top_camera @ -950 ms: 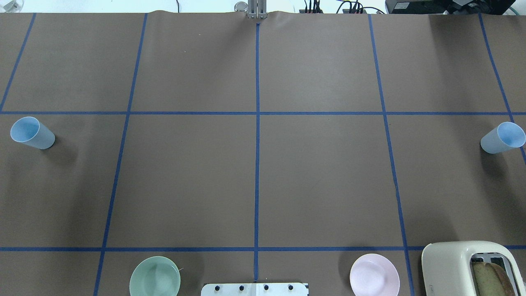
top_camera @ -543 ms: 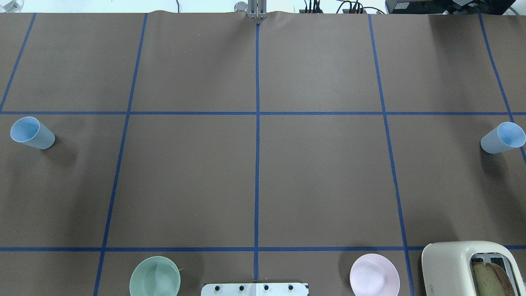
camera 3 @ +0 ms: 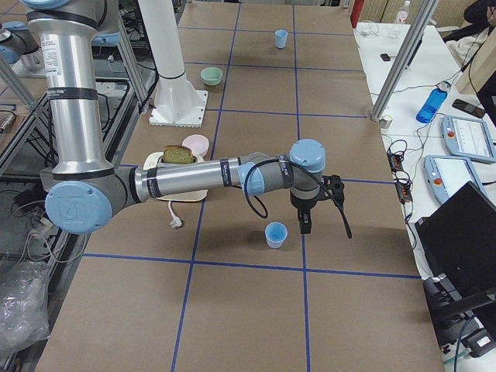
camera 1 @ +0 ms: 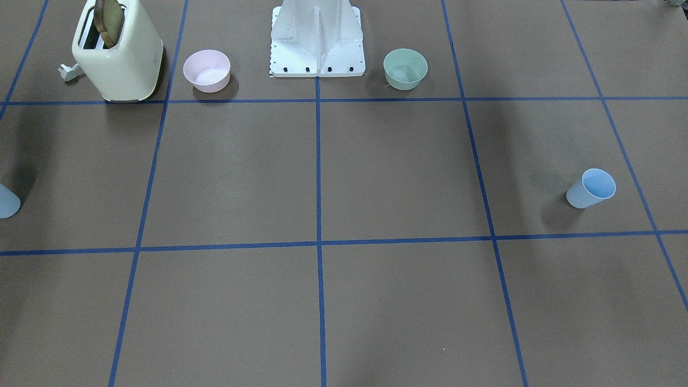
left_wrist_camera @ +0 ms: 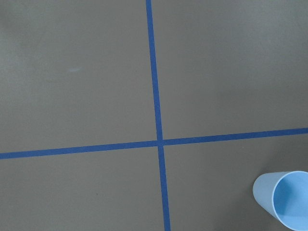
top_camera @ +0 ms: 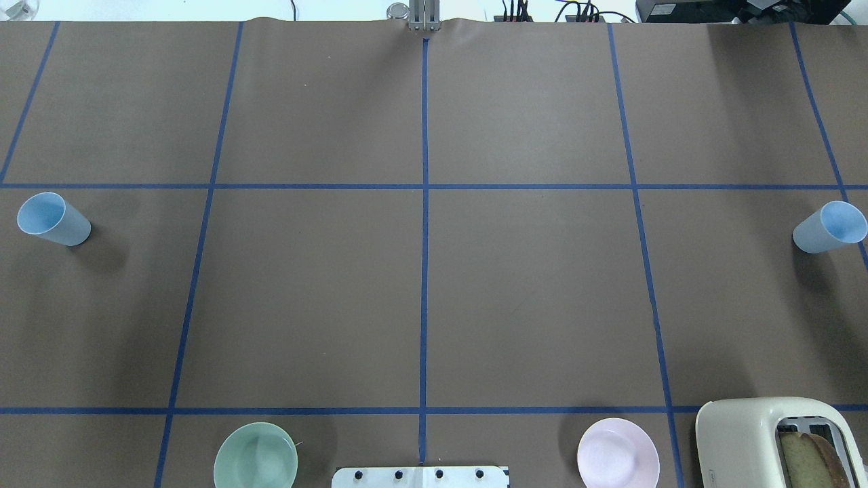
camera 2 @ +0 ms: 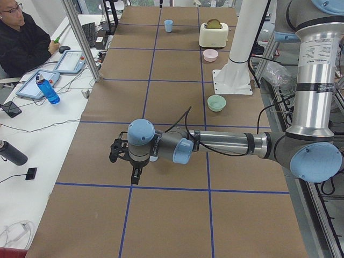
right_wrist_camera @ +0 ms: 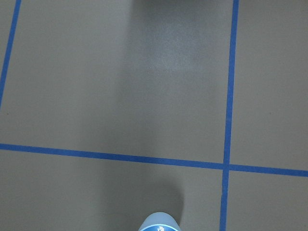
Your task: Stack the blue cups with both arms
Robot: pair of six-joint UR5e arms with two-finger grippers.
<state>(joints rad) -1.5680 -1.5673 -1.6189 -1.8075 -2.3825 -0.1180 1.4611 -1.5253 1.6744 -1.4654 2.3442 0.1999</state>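
Two pale-blue cups stand upright far apart on the brown table. One is at the left edge (top_camera: 53, 219), also seen in the front view (camera 1: 590, 188) and low right in the left wrist view (left_wrist_camera: 286, 199). The other is at the right edge (top_camera: 829, 227), cut off in the front view (camera 1: 6, 201). My right gripper (camera 3: 310, 217) hangs just beside it (camera 3: 275, 233). My left gripper (camera 2: 129, 164) hangs over the table near the left cup. Both grippers show only in the side views, so I cannot tell whether they are open or shut.
A mint-green bowl (top_camera: 255, 455), a pink bowl (top_camera: 618, 453) and a cream toaster (top_camera: 759, 434) holding bread stand along the near edge by the white base pedestal (top_camera: 420, 476). An operator (camera 2: 24, 43) sits at a side desk.
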